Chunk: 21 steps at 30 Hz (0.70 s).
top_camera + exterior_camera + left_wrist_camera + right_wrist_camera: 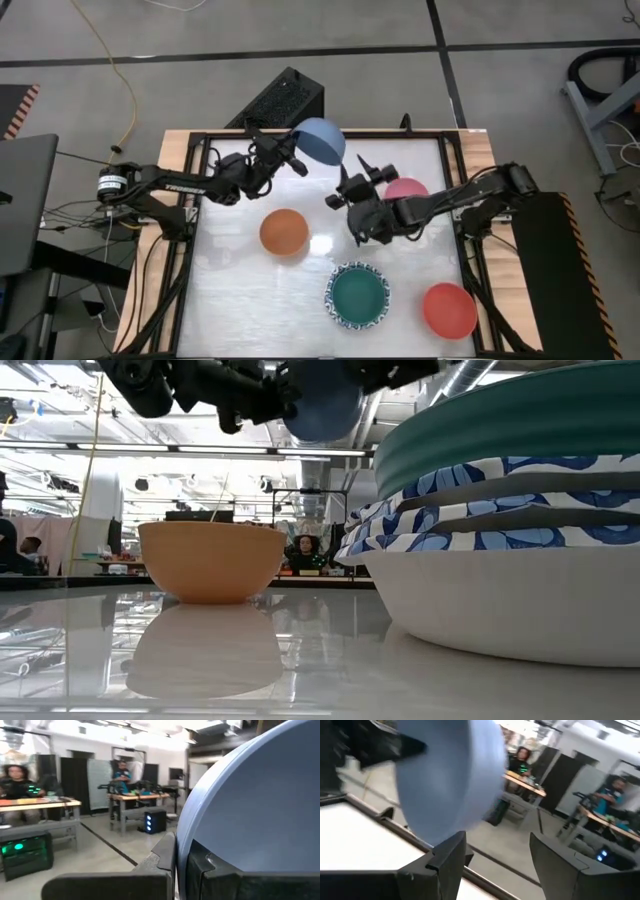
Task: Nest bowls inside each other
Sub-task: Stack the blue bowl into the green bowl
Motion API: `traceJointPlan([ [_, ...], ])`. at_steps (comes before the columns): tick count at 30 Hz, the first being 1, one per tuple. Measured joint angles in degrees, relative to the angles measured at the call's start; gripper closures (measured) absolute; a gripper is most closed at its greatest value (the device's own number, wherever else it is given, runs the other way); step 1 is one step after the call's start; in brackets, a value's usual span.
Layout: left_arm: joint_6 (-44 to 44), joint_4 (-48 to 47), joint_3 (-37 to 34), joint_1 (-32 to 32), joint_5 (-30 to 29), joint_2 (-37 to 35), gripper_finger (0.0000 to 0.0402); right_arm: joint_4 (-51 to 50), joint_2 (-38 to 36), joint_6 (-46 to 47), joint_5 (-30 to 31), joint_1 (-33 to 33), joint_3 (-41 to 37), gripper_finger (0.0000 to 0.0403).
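Note:
My left gripper is shut on a blue bowl and holds it in the air over the table's far edge; the low view shows the blue bowl high up. My right gripper hovers open just near-right of it, and the blue bowl stands ahead of its fingers, untouched. An orange bowl rests on its base at mid-table. A green bowl sits nested in white bowls with blue patterned rims. A red bowl and a pink bowl stand on the right. My left gripper pinches the blue bowl's rim between its two fingers, one finger on each side of the wall. The fingers come about level from the table's left. The bowl is lifted clear and tipped on its side.
The right arm hides part of the pink bowl. A black box sits beyond the table's far edge. A dark frame runs around the white tabletop. People and benches show in the room behind.

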Motion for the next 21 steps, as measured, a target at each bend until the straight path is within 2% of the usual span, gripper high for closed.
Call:
traceJointPlan([
  [5,-1.69,-2.38,-0.02,4.36,2.49,0.02,0.0401,22.43,0.0,-21.58,-9.33,-1.04,0.0,0.0163],
  [9,-3.92,-1.4,-0.02,7.75,4.03,0.02,0.0401,31.94,0.0,-29.75,-14.13,-0.6,0.0,0.0163],
  [13,-7.1,-0.37,-0.02,9.37,7.99,0.02,0.0401,32.63,0.0,-30.93,-19.69,-3.02,0.0,0.0163],
  [16,-5.65,-0.41,-0.02,9.4,8.19,0.02,0.0401,32.53,0.02,-29.54,-21.0,-6.09,0.0,0.0163],
  [21,-3.73,-0.38,-0.02,9.31,8.56,0.02,0.0401,32.62,0.02,-26.01,-26.44,-10.63,0.0,0.0163],
])
